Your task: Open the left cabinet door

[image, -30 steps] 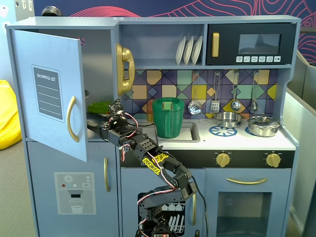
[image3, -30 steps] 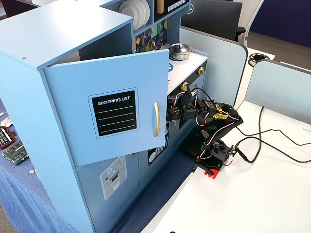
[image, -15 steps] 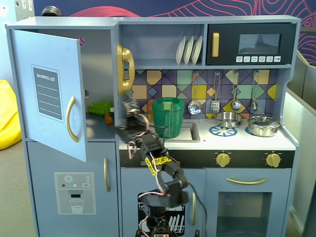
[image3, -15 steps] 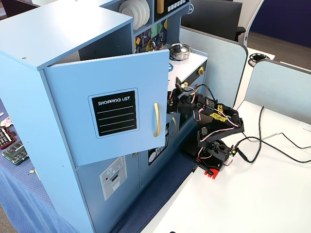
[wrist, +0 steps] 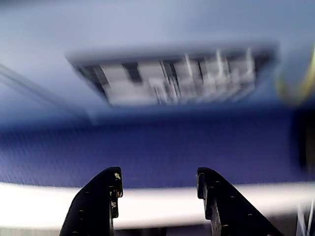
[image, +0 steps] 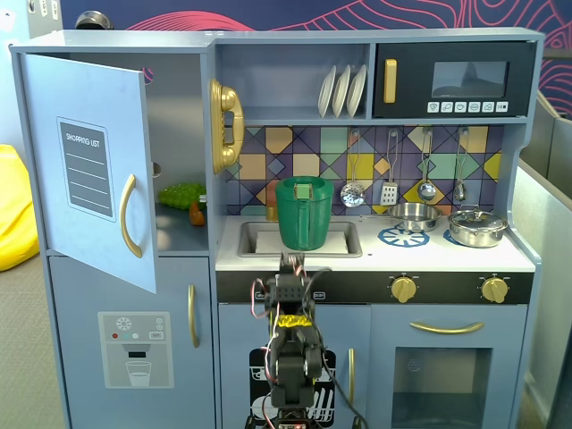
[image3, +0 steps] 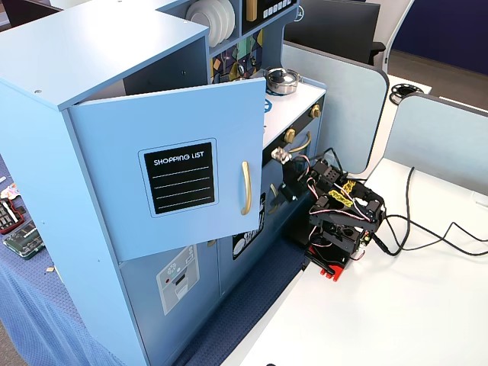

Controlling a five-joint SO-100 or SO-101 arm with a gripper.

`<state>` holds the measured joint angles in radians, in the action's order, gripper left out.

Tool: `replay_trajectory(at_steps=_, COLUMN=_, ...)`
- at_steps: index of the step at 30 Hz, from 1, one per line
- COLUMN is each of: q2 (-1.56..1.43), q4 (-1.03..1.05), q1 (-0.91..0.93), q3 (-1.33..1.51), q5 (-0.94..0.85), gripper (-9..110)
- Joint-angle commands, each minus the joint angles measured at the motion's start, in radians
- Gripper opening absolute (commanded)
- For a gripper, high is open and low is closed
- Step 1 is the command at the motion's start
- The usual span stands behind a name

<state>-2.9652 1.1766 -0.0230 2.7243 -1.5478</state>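
In the wrist view, the tool (wrist: 158, 189) enters from the bottom edge with its two black fingers (wrist: 101, 196) standing apart and nothing between them; the background is motion-blurred, showing only a blue panel with a pale grey-and-black patch (wrist: 167, 78) above a white strip. In a fixed view from the front, the arm (image: 290, 349) is folded low before the toy kitchen (image: 375, 268), just in front of the black strip below the sink (image: 299, 239), in which a green pitcher (image: 304, 213) stands. In the same view the left cabinet door (image: 89, 170) lies up and well to the left of the arm, swung outward on its left-hand hinge, its chalkboard panel (image: 87, 168) and curved gold handle (image: 128, 215) facing the camera; the compartment behind it is exposed, with a green item (image: 181, 195) on its shelf. In the fixed view from the side, the door (image3: 171, 179) stands partly open, its free edge toward the arm (image3: 339, 217), which sits on the white surface (image3: 396, 305) to the right. The door and the tool are well apart and not touching. Below the door is a lower door with a water-dispenser panel (image: 135, 349), which is closed.
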Motion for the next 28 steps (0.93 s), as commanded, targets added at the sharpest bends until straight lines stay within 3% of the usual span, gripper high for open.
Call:
replay_trajectory(at_steps=1, q2=-0.048, q4=0.009, q1=0.023, q3=0.132, q5=0.029, gripper=11)
replay_trajectory(at_steps=9, q2=-0.078, q4=0.043, q1=0.003, q3=0.272, q5=0.117, gripper=10)
replay_trajectory(at_steps=20, q2=-0.212, q4=0.341, q1=0.029, q3=0.273, q5=0.031, gripper=0)
replay_trajectory(at_steps=28, q2=-0.213, q4=0.356, q1=0.015, q3=0.273, q5=0.041, gripper=3)
